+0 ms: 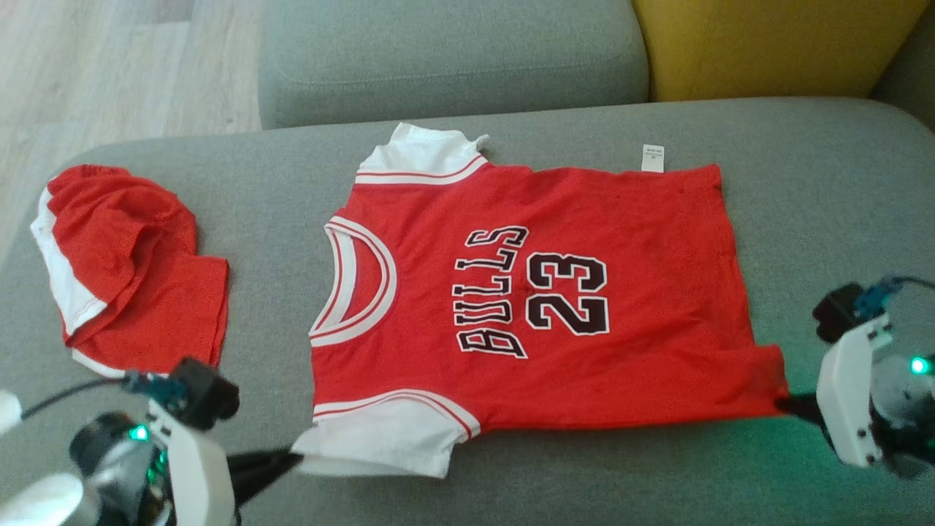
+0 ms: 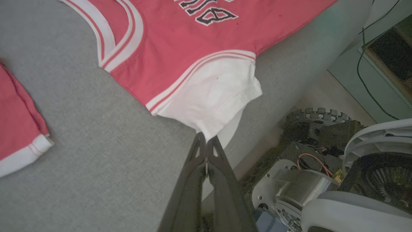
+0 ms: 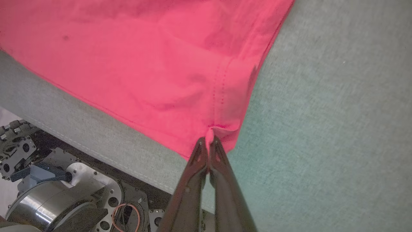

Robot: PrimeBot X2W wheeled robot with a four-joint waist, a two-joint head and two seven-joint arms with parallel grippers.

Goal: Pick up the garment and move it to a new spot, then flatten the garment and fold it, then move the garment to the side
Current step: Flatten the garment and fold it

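Note:
The garment [image 1: 540, 292] is a red jersey with white sleeves and "BULLS 23" on its front, spread flat across the grey couch seat with the collar toward the left. My left gripper [image 1: 292, 459] is shut on the edge of the near white sleeve [image 2: 212, 96], and the left wrist view has its tips [image 2: 205, 139] pinching that cloth. My right gripper [image 1: 783, 402] is shut on the near hem corner [image 3: 225, 96] of the jersey, where the red fabric bunches between the tips [image 3: 209, 141].
Red shorts with white trim [image 1: 124, 263] lie crumpled at the seat's left end. Grey [image 1: 453, 58] and yellow [image 1: 774, 44] back cushions stand behind. The seat's front edge [image 3: 96, 141] runs just below the jersey, with my wheeled base [image 2: 315, 129] beneath it.

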